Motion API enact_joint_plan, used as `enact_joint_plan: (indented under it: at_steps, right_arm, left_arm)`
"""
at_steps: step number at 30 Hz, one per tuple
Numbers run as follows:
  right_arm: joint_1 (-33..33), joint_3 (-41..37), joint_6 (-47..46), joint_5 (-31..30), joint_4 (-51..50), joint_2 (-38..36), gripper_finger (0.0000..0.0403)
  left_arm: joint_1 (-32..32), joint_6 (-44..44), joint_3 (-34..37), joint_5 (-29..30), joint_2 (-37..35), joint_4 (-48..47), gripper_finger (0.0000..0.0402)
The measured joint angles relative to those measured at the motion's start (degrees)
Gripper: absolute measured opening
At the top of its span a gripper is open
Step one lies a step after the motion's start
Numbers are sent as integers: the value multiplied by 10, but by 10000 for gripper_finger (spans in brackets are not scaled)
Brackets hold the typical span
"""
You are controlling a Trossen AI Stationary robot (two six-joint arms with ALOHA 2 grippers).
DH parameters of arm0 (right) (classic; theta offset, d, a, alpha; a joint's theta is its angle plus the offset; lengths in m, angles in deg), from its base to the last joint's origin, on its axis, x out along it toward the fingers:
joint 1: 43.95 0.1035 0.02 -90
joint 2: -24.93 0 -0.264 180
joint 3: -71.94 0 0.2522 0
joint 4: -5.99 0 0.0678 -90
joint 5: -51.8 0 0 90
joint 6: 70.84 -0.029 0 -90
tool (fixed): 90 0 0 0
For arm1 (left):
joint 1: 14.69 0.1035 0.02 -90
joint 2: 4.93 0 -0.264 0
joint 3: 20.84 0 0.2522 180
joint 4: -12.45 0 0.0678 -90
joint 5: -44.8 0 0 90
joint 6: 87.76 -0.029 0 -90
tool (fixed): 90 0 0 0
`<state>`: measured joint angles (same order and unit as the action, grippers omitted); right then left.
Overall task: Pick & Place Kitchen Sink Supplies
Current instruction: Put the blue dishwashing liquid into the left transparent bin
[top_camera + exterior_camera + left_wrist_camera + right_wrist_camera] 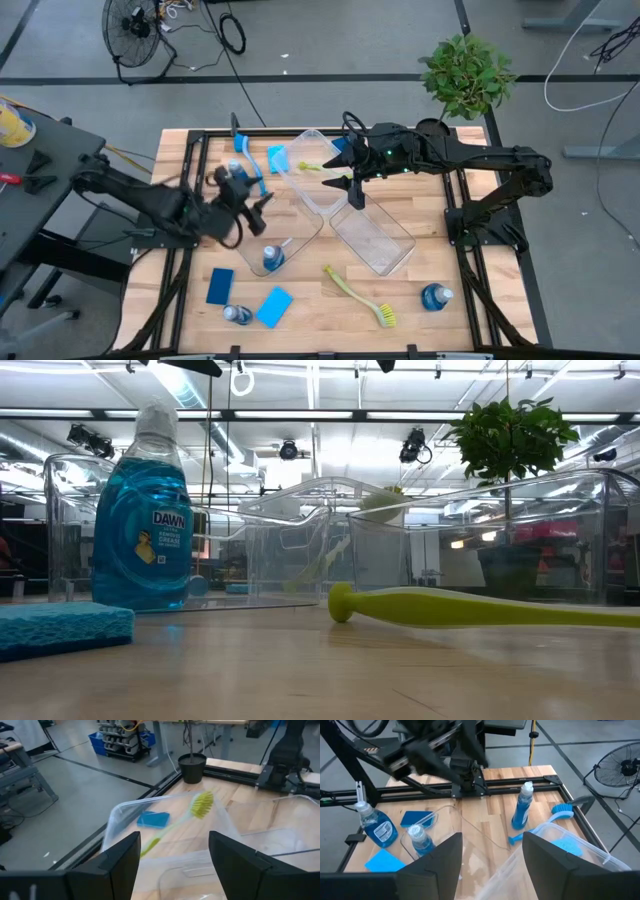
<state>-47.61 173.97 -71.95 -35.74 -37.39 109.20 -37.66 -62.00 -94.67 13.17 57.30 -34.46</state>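
Left wrist view: yellow-green brush [176, 822] lies in a clear bin [116, 818] with a sponge [153, 819] outside it, ahead of and clear of the left gripper [174, 855], jaws wide, empty; right gripper [491, 856] over the bins, jaws wide, empty.

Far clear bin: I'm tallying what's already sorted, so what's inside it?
A yellow-green dish brush lies inside the far clear bin. In the high view the right gripper hangs over it and hides part of its floor.
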Motion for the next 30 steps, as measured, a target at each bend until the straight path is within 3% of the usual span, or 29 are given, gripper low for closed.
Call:
enact_joint_plan:
  at_steps: [4,12,21,30]
  right_arm:
    - [0,0,-15,0,0,0,208]
    - [0,0,-33,0,0,0,208]
    - [0,0,-47,0,0,0,208]
    - [0,0,-49,0,1,0,208]
  left_arm:
    - [56,-41,0,-50,-45,-29,238]
    - [174,-41,0,-184,-101,-138,238]
    - [300,-26,0,-228,-103,-199,238]
    - [444,-55,0,-326,-101,-203,238]
